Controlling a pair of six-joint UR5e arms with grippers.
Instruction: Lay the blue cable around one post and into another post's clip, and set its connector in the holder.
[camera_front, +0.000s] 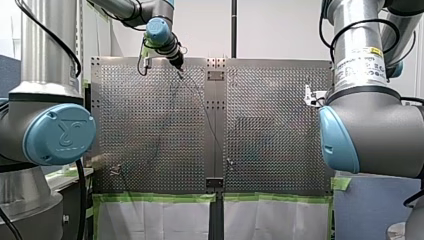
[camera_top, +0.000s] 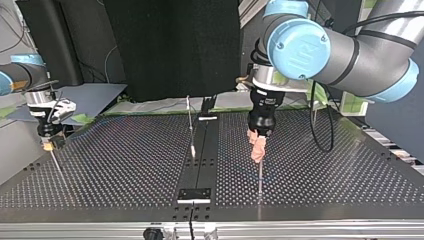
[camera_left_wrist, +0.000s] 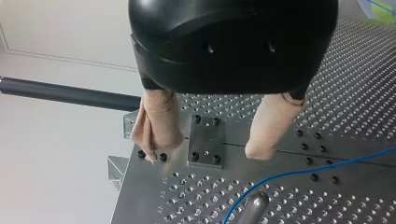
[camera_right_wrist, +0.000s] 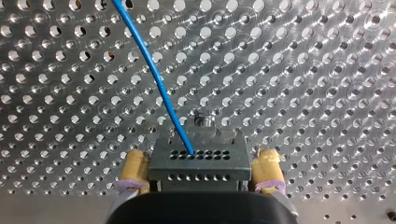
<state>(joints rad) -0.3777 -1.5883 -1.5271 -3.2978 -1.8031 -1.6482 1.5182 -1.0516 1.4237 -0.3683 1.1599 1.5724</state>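
Now, your right gripper (camera_right_wrist: 200, 169) is clamped on the connector (camera_right_wrist: 198, 151) at the front view's right edge, and the blue cable (camera_right_wrist: 154, 74) runs lengthwise ahead out of it. Your left gripper (camera_left_wrist: 204, 155) hangs open and empty. The cable crosses just past its fingertips beside a post (camera_left_wrist: 252, 208), so I judge it the nearer arm for routing. The sticker (camera_front: 362, 64) on the right arm is too small to read.

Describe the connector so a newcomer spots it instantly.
Over the perforated table, find my right gripper, the one with yellow pads. The connector sits clamped between its jaws: a dark rectangular block. Unlike anything nearby, its face carries two rows of small holes, and the blue cable runs into one of them.
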